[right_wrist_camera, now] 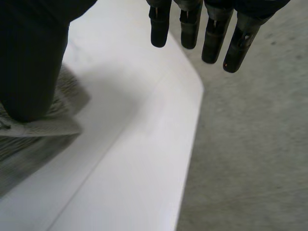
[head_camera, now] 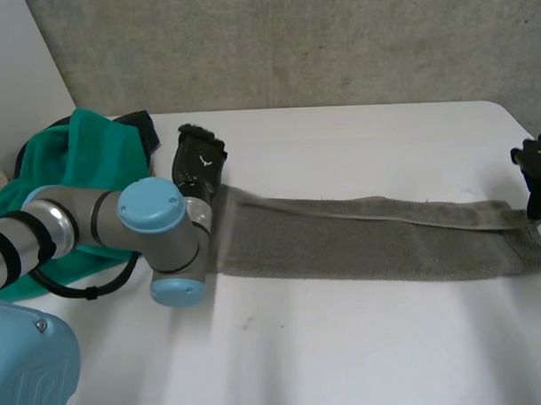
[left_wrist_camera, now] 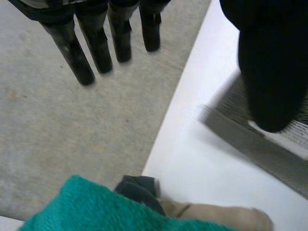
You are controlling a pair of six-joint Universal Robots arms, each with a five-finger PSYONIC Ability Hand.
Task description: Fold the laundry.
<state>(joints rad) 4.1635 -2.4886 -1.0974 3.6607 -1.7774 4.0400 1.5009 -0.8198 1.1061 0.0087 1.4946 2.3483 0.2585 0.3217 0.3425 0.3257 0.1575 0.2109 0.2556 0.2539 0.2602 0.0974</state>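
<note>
Towel [head_camera: 370, 239] lies unevenly folded; left robot hand [head_camera: 200, 162] and right robot hand [head_camera: 537, 154] both released.

Open along the bare near half of the white table [head_camera: 347, 351], in front of the long grey towel strip [head_camera: 370, 239]. Open too behind that strip, up to the far edge. Blocked at the far left corner by a heap of teal fleece cloth [head_camera: 82, 160], perhaps with a beige cloth [left_wrist_camera: 216, 216] beside it. Crowded at the towel's left end by the left arm's grey elbow [head_camera: 179, 250].
</note>
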